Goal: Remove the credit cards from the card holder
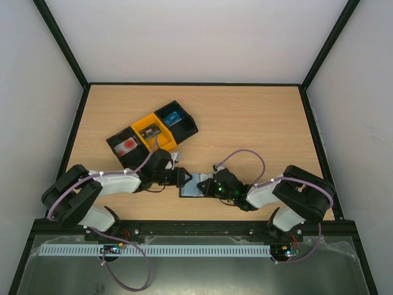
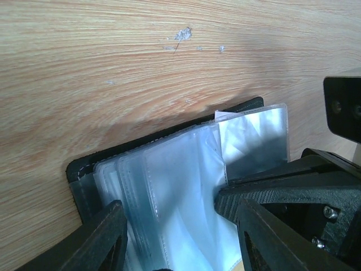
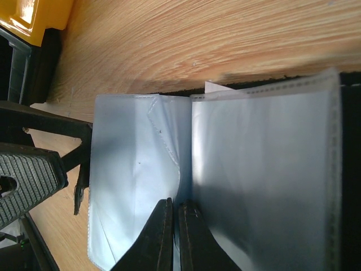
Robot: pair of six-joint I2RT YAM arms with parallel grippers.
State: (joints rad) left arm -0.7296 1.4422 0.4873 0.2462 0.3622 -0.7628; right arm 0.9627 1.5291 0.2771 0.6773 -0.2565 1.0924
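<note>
The black card holder (image 1: 194, 186) lies open on the table between my two grippers, its clear plastic sleeves (image 2: 180, 186) fanned out. The sleeves look empty; no card shows inside them. My left gripper (image 2: 180, 248) is open, its jaws straddling the sleeves from the holder's left side (image 1: 182, 177). My right gripper (image 3: 176, 237) is shut on a thin sleeve at the holder's fold (image 1: 209, 184). A red card (image 1: 128, 145) lies in the left black bin, a dark one (image 1: 150, 131) in the yellow bin, a blue one (image 1: 174, 117) in the right black bin.
The row of black and yellow bins (image 1: 161, 140) stands just behind the left arm. A white slip corner (image 3: 214, 86) pokes out behind the sleeves. The left gripper's ribbed finger (image 3: 28, 180) shows beside the holder in the right wrist view. Black frame posts border the table.
</note>
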